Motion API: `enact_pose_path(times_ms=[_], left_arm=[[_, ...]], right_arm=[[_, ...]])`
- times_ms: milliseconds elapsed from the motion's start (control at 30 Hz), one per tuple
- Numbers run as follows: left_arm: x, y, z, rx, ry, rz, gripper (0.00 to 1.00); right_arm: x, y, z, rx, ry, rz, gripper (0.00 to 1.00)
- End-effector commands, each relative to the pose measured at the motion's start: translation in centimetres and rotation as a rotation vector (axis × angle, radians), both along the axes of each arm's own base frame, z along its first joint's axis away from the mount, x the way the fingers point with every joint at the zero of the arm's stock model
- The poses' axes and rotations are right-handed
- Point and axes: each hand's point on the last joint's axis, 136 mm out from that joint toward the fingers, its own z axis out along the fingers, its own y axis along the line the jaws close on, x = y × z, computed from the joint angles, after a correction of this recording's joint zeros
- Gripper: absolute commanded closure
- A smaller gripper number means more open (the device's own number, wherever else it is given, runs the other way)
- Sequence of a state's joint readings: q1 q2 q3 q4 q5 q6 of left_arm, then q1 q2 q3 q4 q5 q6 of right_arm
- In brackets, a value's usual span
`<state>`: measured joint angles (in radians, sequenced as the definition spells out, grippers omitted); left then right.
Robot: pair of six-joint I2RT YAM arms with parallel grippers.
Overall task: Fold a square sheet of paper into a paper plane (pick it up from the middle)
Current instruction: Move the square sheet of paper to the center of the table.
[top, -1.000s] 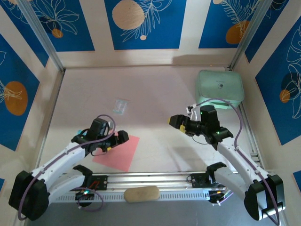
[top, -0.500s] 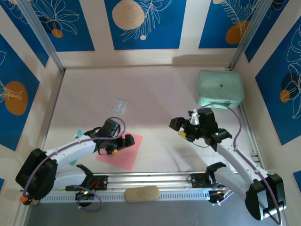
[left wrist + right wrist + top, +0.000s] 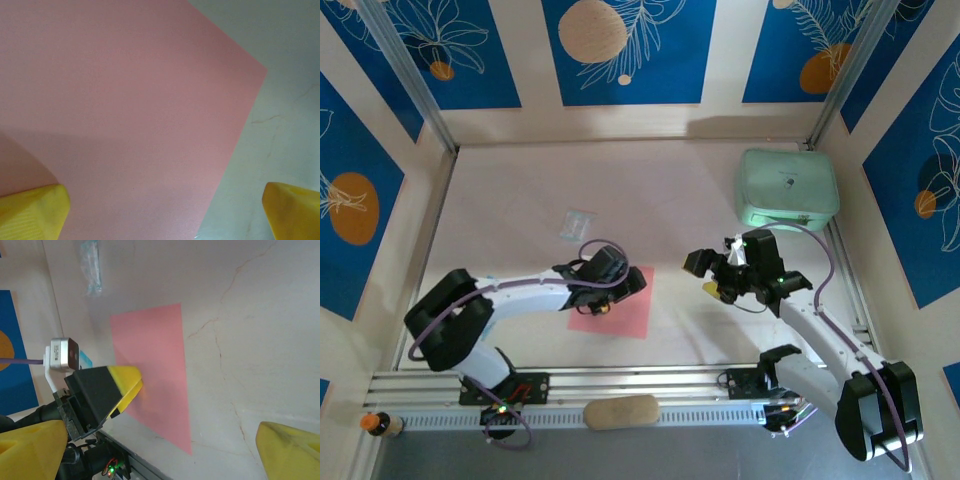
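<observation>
The pale table (image 3: 650,190) is seen from above, with a mint-green case (image 3: 787,187) set at its far right corner. The square sheet of paper (image 3: 623,314) is laid flat on the table, near the middle and slightly to the left. The left end effector (image 3: 618,294) is held low over the sheet's right edge, released. In the left wrist view, one fingertip (image 3: 30,210) is over the paper (image 3: 125,100) and the other over bare table. The right end effector (image 3: 705,276) is held released to the right, apart from the sheet. A tan pad (image 3: 621,411) is placed at the near edge, and a small clear packet (image 3: 577,224) further back on the left.
</observation>
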<state>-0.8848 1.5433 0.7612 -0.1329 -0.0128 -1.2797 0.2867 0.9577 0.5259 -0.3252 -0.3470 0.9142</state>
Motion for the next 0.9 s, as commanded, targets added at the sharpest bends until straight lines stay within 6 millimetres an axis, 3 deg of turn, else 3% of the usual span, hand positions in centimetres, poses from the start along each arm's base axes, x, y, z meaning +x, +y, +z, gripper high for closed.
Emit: enact_pose_path(times_ms=[0, 133, 233, 333, 533, 867], left_arm=[[0.9, -1.0, 0.2, -0.005, -0.025, 0.043, 0.00], [1.8, -0.3, 2.8, 0.101, -0.120, -0.063, 0.00], [2.0, 1.0, 3.4, 0.165, -0.164, -0.171, 0.00], [1.9, 2.3, 2.9, 0.201, -0.143, -0.263, 0.00], [1.6, 1.5, 2.0, 0.185, -0.109, -0.425, 0.00], [0.7, 0.3, -1.5, 0.139, 0.059, -0.341, 0.03]], right_arm=[[-0.9, -0.3, -0.5, -0.008, 0.047, -0.006, 0.03], [-1.0, -0.1, -0.3, 0.008, 0.035, 0.008, 0.03], [-0.9, 0.1, -0.1, 0.029, 0.024, 0.014, 0.03], [-0.8, 0.2, -0.3, 0.038, 0.027, 0.009, 0.03], [-0.4, 0.6, -0.2, 0.045, 0.025, 0.012, 0.03], [-0.3, 0.3, -0.6, 0.023, 0.049, -0.013, 0.03]])
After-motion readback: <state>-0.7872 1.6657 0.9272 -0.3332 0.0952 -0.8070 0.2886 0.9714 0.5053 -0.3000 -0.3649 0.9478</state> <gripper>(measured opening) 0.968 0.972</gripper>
